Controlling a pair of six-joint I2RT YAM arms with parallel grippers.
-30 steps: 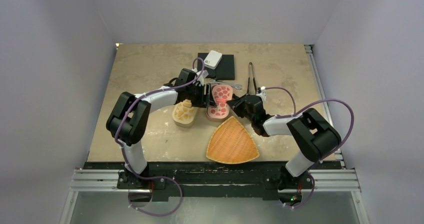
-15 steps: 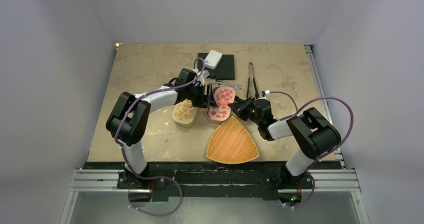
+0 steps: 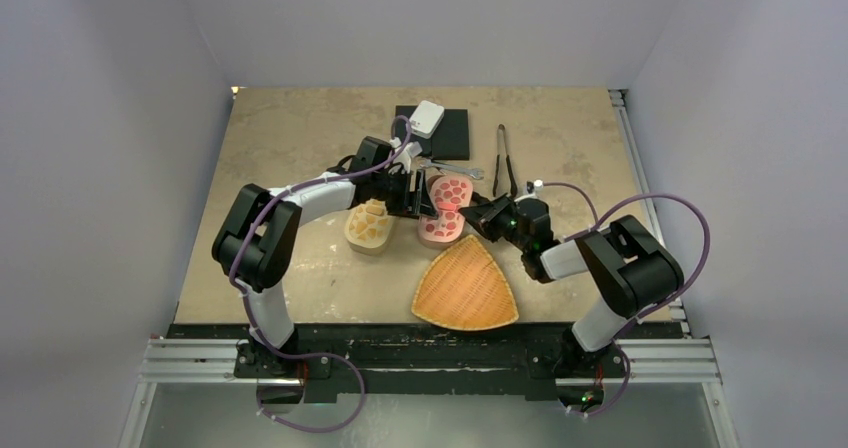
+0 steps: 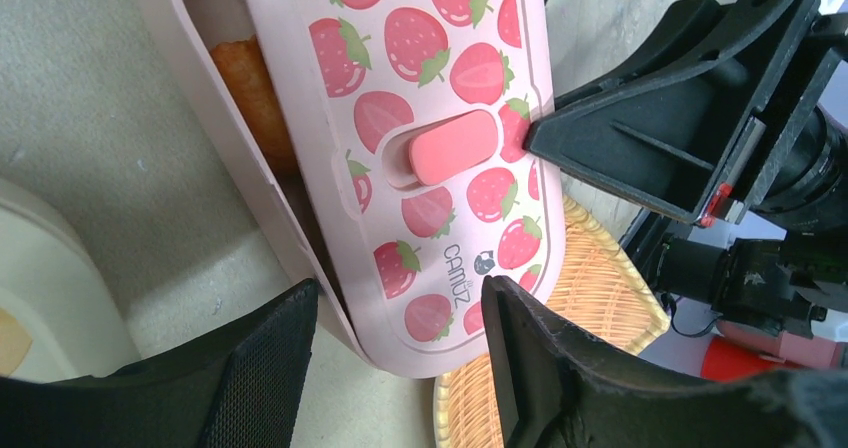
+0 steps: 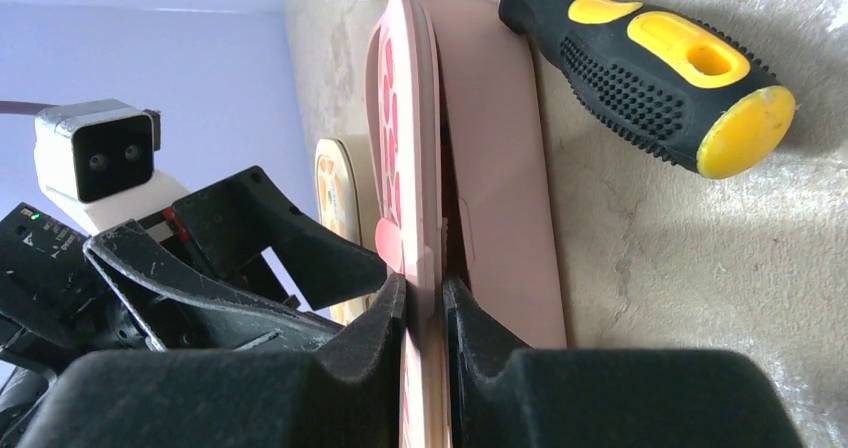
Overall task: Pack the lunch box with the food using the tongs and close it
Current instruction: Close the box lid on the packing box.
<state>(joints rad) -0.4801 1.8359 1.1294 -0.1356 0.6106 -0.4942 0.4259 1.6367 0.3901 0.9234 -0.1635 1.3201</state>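
The pink lunch box lies mid-table with its strawberry lid [image 3: 448, 193] [image 4: 430, 118] tilted over the base [image 4: 215, 118], leaving a gap along one long side. An orange fried piece of food [image 4: 245, 78] shows in that gap. My right gripper [image 5: 425, 303] [image 3: 482, 212] is shut on the lid's long edge beside the pink clasp [image 4: 455, 148]. My left gripper [image 4: 395, 358] [image 3: 418, 196] is open, with its fingers at the box's left long side. The tongs [image 3: 505, 158] lie on the table beyond the right gripper, untouched.
A beige container [image 3: 370, 226] with a fruit print on its lid sits left of the pink box. An orange woven basket [image 3: 465, 283] lies in front, and the box's end overlaps its rim. A yellow-and-black screwdriver [image 5: 650, 68] and a silver wrench [image 3: 455, 171] lie close behind. A black mat with a white box [image 3: 428, 120] is at the back.
My right wrist has swung rightward while gripping the lid, and the lid has tipped a little with it. The left arm has barely moved.
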